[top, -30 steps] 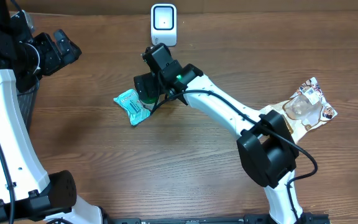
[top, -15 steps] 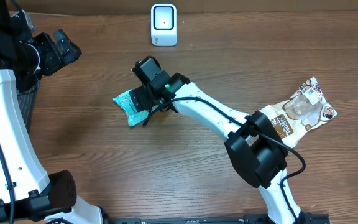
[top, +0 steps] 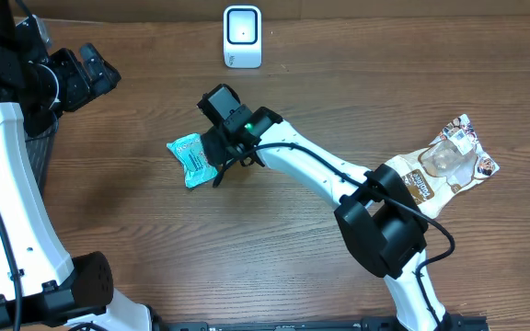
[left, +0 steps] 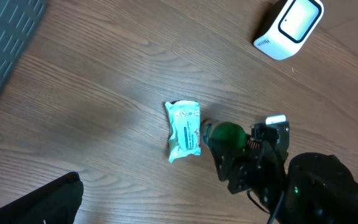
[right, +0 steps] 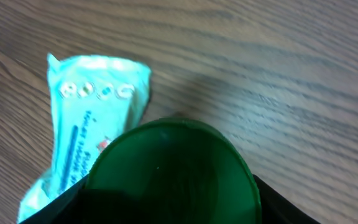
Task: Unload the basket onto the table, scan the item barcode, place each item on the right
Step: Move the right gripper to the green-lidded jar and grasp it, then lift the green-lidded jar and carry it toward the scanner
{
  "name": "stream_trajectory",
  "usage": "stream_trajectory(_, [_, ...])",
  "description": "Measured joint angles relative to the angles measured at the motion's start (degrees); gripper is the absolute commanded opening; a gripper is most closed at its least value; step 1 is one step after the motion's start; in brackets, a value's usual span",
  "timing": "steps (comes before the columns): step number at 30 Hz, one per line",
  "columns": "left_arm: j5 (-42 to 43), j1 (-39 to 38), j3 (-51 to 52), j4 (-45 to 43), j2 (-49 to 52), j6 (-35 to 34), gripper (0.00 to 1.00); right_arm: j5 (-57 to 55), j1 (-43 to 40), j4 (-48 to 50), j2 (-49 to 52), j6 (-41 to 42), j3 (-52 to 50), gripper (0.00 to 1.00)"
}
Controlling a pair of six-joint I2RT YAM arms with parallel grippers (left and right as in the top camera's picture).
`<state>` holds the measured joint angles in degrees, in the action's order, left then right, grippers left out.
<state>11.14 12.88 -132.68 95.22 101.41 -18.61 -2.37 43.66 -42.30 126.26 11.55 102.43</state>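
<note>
Right gripper (top: pixel 217 154): reached out low over the wooden table (top: pixel 136 239), its tip at the edge of the packet; the jaws are parted, most likely pressed on something between them
Green rounded part (right: pixel 169 171): sits at the front of the right gripper, fills the lower half of the right wrist view, the fingers showing on either side of it
Teal packet (top: pixel 190 158): lies flat on the table directly ahead of the right gripper's tip; it shows above and to the left of the green part in the wrist view; touching it or just beside it, cannot tell which; not lifted
White scanner (top: pixel 243 37): stands at the far table edge, beyond the right gripper and off to one side, well apart from it and from the packet
Left gripper (top: pixel 88 74): jaws spread wide with nothing between them, held off at the table's left side, well apart from the packet
Snack bag (top: pixel 451 164): lies far behind the right gripper, near that arm's base end
Mesh bin (left: pixel 5 37): beside the left gripper, at the table's left edge
</note>
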Motion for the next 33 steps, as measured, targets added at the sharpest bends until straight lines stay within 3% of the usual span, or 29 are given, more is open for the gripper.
stream_trajectory(7, [0.02,0.0,0.0,0.0,0.0,0.0,1.0,-1.16,-1.09,-11.82,-3.52,-9.81,0.0,0.61])
stream_trajectory(12, [0.0,0.0,0.0,0.0,0.0,0.0,0.99,-1.46,-1.29,-22.27,-8.9,-27.74,0.35,0.64])
stream_trajectory(17, [0.0,0.0,0.0,0.0,0.0,0.0,1.0,3.15,-1.97,-23.96,-9.31,-42.8,0.07,0.73])
stream_trajectory(21, [0.0,0.0,0.0,0.0,0.0,0.0,1.0,12.66,-3.26,-23.39,-9.31,-54.73,-0.02,0.73])
stream_trajectory(27, [0.0,0.0,0.0,0.0,0.0,0.0,1.0,19.26,-3.89,-22.14,-9.31,-61.37,-0.02,0.75])
stream_trajectory(28, [0.0,0.0,0.0,0.0,0.0,0.0,1.0,19.74,-3.91,-22.12,-9.31,-61.75,-0.02,0.87])
stream_trajectory(30, [0.0,0.0,0.0,0.0,0.0,0.0,0.99,20.46,-3.91,-21.77,-9.31,-61.22,-0.02,1.0])
stream_trajectory(33, [0.0,0.0,0.0,-0.02,0.0,0.0,0.99,19.93,-3.91,-19.15,-9.31,-56.22,-0.07,1.0])
